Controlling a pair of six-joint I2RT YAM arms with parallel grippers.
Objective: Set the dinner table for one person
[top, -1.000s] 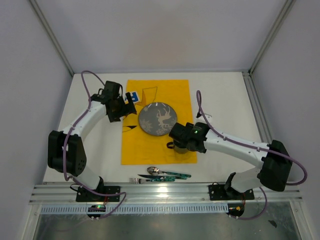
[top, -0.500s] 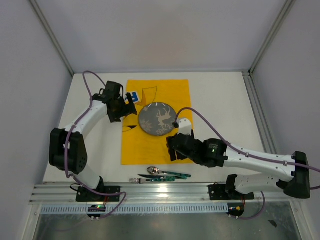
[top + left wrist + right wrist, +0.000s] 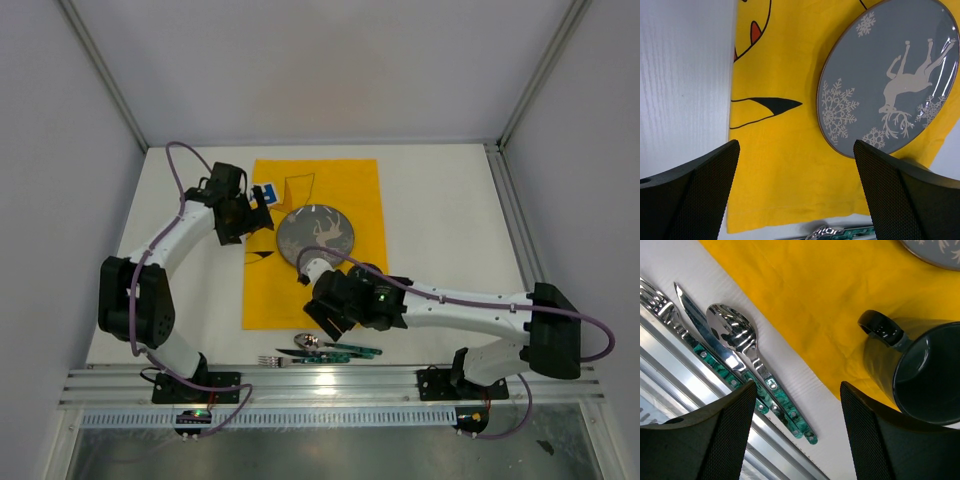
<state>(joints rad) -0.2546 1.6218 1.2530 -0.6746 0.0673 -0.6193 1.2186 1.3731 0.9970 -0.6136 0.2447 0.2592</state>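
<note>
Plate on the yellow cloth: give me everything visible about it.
The plate is round, shallow and grey, with a glossy glazed look and a thin brownish rim. A white reindeer is printed across its middle, with white snowflakes around it. It lies flat, face up, on the yellow cloth, roughly in the cloth's middle. It is empty, with no food or cutlery on it. As far as the views show, only the cloth beneath touches it.

We read no words, numbers or brand names anywhere. A small blue-and-white tag (image 3: pixel 262 192), at about ten o'clock from the plate (image 3: pixel 316 238), carries a white mark too small for us to make out.
</note>
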